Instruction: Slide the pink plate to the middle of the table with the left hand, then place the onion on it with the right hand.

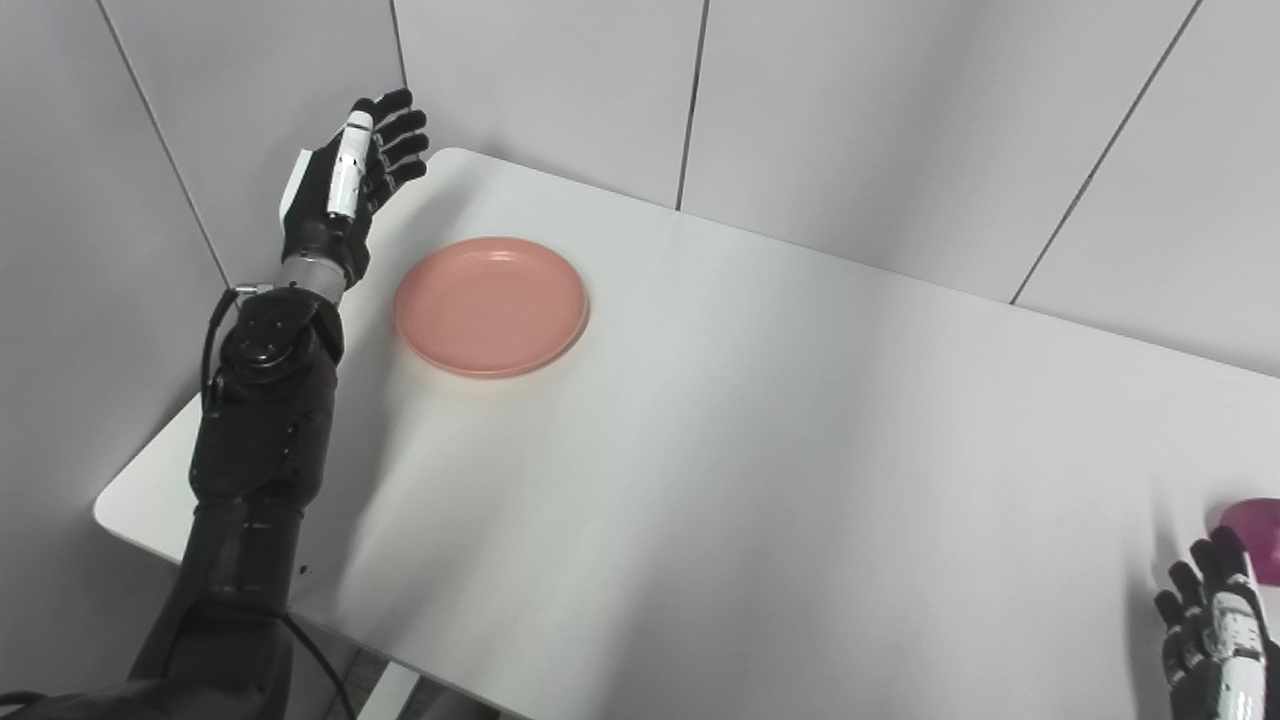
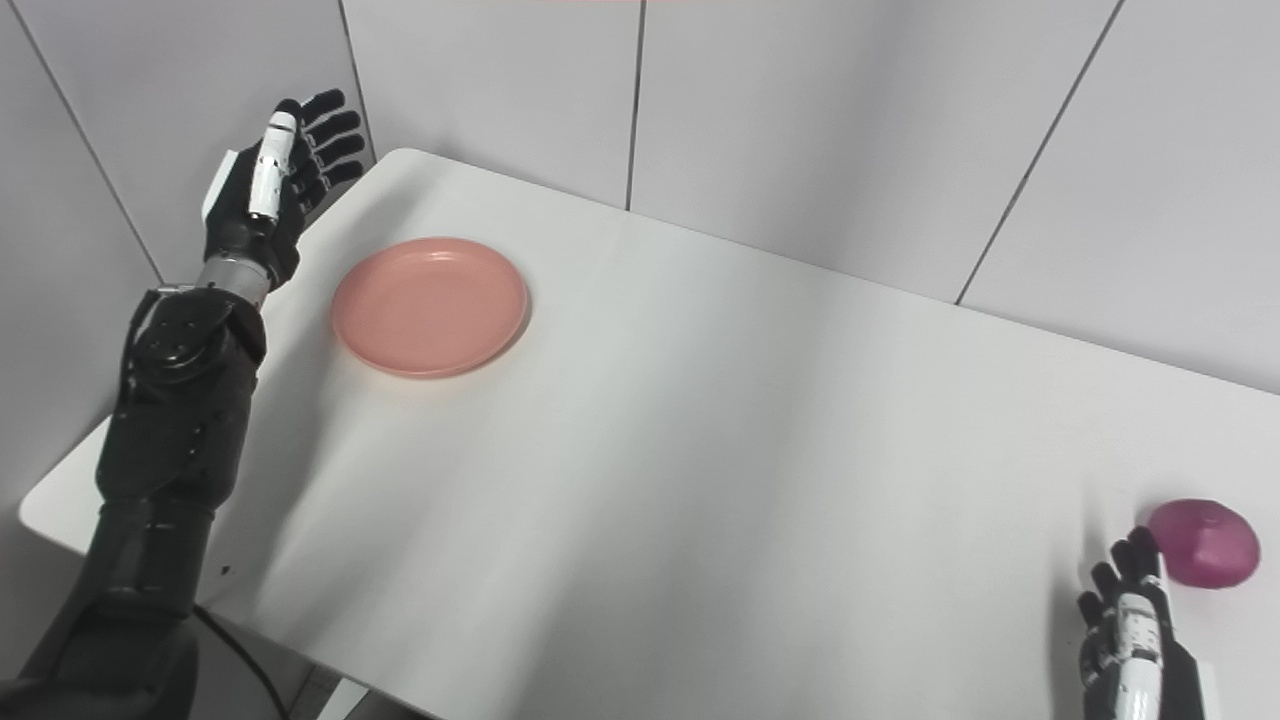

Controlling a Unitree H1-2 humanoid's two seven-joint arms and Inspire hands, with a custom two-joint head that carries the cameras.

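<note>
The pink plate point(image 1: 490, 305) lies flat on the white table point(image 1: 760, 450) near its far left corner. My left hand point(image 1: 355, 180) is raised just left of the plate, over the table's left edge, open with fingers apart and holding nothing. The purple onion point(image 2: 1203, 542) sits near the table's right side. My right hand point(image 2: 1130, 630) is at the bottom right, just in front of and left of the onion, open and not touching it.
Grey wall panels point(image 1: 850, 120) stand close behind the table's far edge and along the left side. My left forearm point(image 1: 260, 430) reaches over the table's left front corner.
</note>
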